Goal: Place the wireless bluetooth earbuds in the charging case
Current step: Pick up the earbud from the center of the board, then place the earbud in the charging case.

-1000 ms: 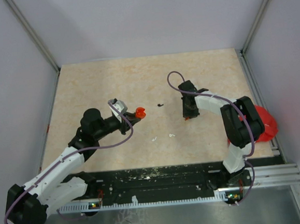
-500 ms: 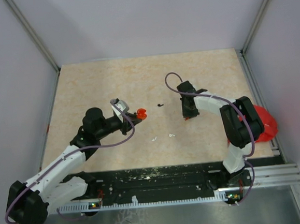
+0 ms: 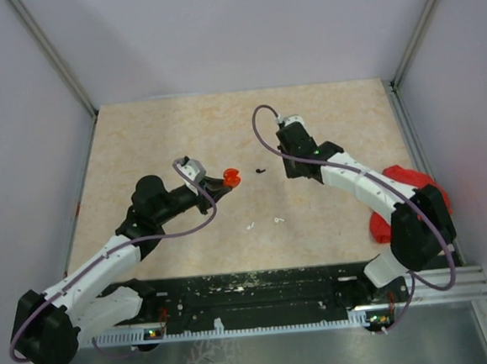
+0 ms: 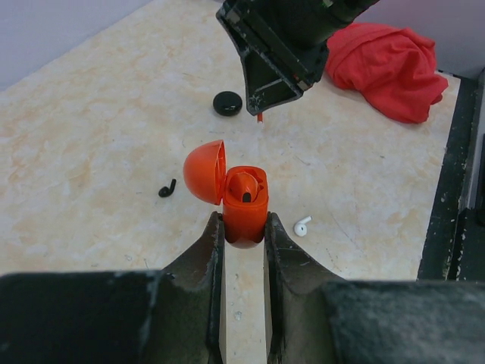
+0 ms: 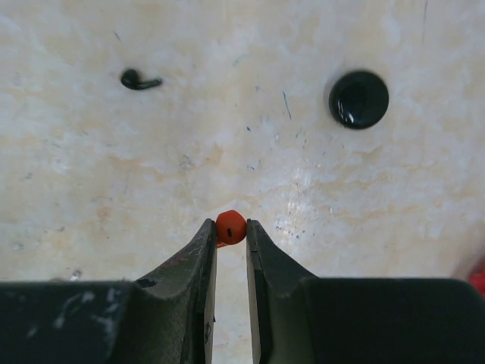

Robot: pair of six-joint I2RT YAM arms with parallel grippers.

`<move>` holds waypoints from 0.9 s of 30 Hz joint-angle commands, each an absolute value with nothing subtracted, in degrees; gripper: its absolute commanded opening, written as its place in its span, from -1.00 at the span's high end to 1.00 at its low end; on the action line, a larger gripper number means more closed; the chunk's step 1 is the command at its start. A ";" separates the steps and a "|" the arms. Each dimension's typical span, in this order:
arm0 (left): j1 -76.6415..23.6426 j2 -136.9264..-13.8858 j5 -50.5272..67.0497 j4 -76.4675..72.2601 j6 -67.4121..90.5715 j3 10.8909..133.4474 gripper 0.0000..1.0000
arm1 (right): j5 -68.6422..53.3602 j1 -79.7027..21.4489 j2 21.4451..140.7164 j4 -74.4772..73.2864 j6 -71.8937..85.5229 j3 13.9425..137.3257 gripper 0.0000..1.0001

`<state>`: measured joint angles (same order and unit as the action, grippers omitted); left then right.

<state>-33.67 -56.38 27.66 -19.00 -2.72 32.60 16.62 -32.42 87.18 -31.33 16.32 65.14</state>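
Left of the tabletop's middle, I have the left jaws clamped on the lower half of the orange charging case, holding it upright off the surface with its lid swung back. One orange earbud, the seated earbud, looks to be down in its well already. The place beside it is hard to read from the left wrist view, so I won't call it free or full.

Right of the middle and a little toward the far edge, the right jaws are closed tight on the second orange earbud, pinched at the very tips and lifted clear of the surface. That bud is well apart from the open case, so I judge the orange set roughly half done: one in, one in hand and not yet brought across or seated, and the lid not yet shut.

Everything else appears untouched. A black earbud lies loose near the middle of the tabletop, and the round black case sits closed just beside the right jaws. One white earbud and another white earbud lie toward the near edge, close to each other; I can't find a white case in any view. A red cloth is heaped at the right edge.

If all the colours count, most of the job remains.
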 commanded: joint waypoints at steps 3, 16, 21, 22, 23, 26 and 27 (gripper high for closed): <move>-33.57 -57.96 27.47 -31.25 0.59 29.97 0.98 | 22.77 -38.12 78.47 -29.34 10.63 70.54 0.72; -33.66 -62.05 29.80 -51.29 0.69 24.51 0.98 | 30.36 -53.60 71.74 -19.32 -4.25 72.20 0.72; -33.75 -63.12 30.63 -54.89 -1.77 24.29 0.99 | 32.18 -57.60 70.46 -16.82 -9.57 72.61 0.72; -33.75 -63.33 30.51 -55.34 -2.00 24.31 0.98 | 32.24 -58.24 70.20 -16.47 -10.34 72.66 0.72; -33.75 -63.55 30.50 -55.80 -2.19 24.48 0.98 | 32.21 -58.94 70.02 -16.28 -11.05 72.86 0.72; -33.84 -64.32 30.69 -57.83 -2.12 24.70 0.98 | 32.60 -60.69 69.87 -15.17 -13.39 72.93 0.72; -33.91 -64.60 30.83 -58.47 -1.99 24.90 0.98 | 33.01 -61.11 69.92 -14.57 -13.94 72.98 0.72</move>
<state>-33.67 -63.81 29.56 -52.36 -1.26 24.47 30.50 -59.16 72.03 -19.40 -9.37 69.87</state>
